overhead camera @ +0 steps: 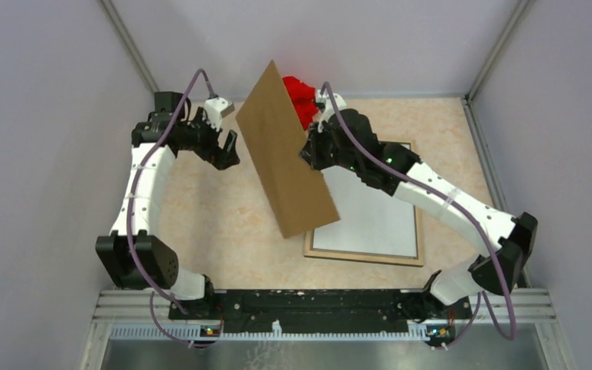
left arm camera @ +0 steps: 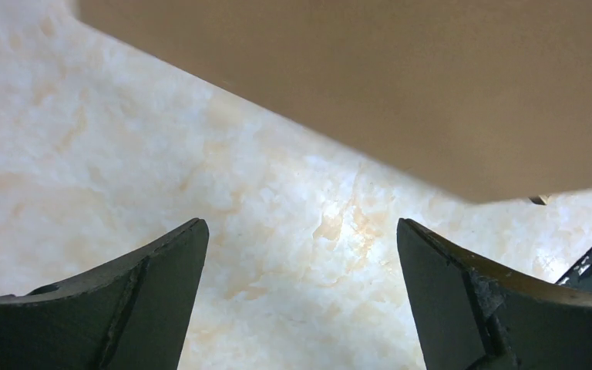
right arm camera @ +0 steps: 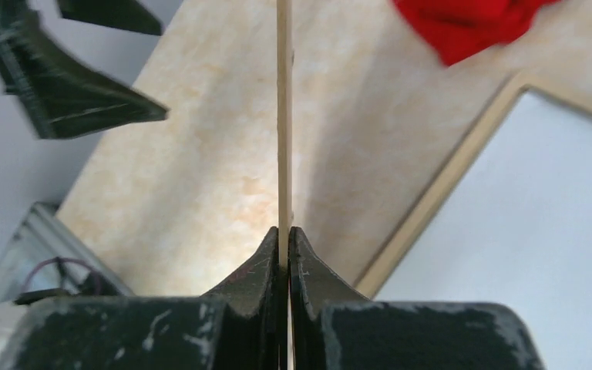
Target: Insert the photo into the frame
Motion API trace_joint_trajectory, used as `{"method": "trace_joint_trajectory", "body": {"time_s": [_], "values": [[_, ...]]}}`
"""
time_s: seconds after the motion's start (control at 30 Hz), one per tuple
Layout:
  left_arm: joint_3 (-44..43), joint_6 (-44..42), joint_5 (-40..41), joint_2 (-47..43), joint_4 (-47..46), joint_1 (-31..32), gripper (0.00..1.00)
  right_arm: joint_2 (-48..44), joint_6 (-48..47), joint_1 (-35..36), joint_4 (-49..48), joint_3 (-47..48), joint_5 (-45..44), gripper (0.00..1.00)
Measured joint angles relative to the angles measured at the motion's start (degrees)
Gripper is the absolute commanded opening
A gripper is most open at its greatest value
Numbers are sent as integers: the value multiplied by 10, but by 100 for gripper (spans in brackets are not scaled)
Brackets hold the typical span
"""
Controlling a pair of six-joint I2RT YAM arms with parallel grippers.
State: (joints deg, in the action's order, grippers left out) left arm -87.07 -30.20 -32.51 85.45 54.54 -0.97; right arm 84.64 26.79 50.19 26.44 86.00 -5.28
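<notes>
Photo (overhead camera: 285, 150) pinched edgewise in right tool (right arm camera: 284, 233).

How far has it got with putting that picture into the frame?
Done: the photo is held clear of the table, pinched at its edge in the right arm's shut jaws, tilted, brown back showing. In hand: positioning it; the left arm's jaws stand open beside it, touching nothing. Left: the frame lies flat on the table without the photo, so it has yet to be laid in.
</notes>
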Motion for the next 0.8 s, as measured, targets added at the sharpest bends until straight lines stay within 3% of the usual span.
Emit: {"method": "trace_joint_trajectory", "body": {"time_s": [0.27, 0.6, 0.8], "values": [[-31, -94, -78, -144, 18, 0, 99, -70, -163, 3, 37, 25, -86, 0], [-32, -270, -197, -197, 42, 3, 99, -42, -196, 17, 106, 119, -57, 0], [-9, -396, -227, -240, 12, 4, 98, 40, -192, 45, 220, 236, -44, 0]]}}
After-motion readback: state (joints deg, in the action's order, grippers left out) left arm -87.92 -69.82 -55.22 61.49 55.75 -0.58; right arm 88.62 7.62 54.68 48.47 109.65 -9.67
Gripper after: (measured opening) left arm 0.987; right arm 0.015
